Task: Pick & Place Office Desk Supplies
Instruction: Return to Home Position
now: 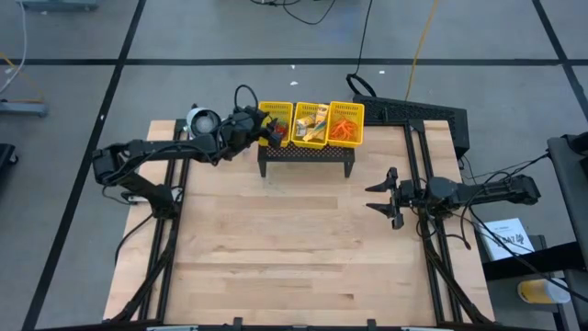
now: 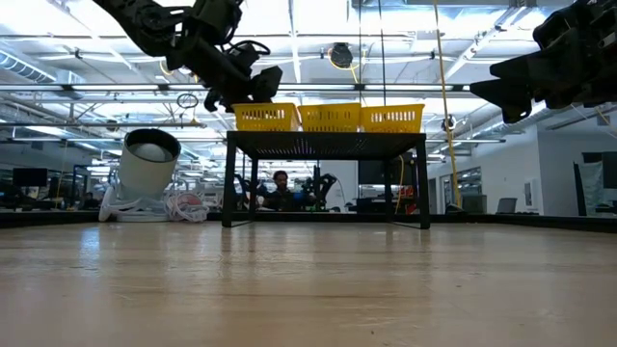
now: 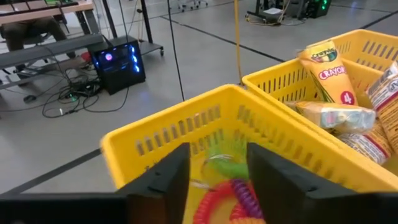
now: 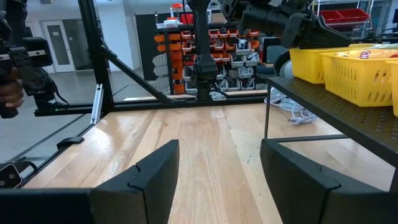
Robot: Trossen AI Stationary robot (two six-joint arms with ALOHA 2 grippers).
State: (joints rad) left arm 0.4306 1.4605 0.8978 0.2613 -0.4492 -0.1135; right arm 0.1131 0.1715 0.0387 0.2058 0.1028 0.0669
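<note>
Wooden table (image 1: 294, 248), black shelf (image 1: 308, 154) at its far edge, three yellow bins in a row on top of the shelf.

Left of the shelf: grey-white round device (image 1: 202, 119) on the table, cord bundled beside it.

Left arm reaches in from the left of the shelf. Left gripper (image 1: 268, 131) sits at the left bin (image 1: 276, 107), just above its near rim. Fingers moderately parted, nothing between them. In the left wrist view the gap between the fingers looks down into this bin: a green coiled ring (image 3: 225, 167) just let go is dropping into the bin, and red and purple coiled rings (image 3: 230, 196) are below it. The red and purple ones rest loose in the bin, clear of the fingers.

Middle bin (image 1: 310, 108), over the centre of the shelf: yellow-orange crayon packets (image 3: 324, 65) piled in it, some tilted against the wall.

Right bin (image 1: 345, 107), over the right end of the shelf: tangle of orange rubber bands (image 1: 344, 127).

Right of the shelf and nearer the table's front: right gripper (image 1: 378, 195), raised off the table on a level arm, pointing toward the table's middle. Fingers wide apart, empty. Bare wood below it.

Low view: a person (image 2: 281, 188) sits in the room behind the shelf, seen between its legs.
</note>
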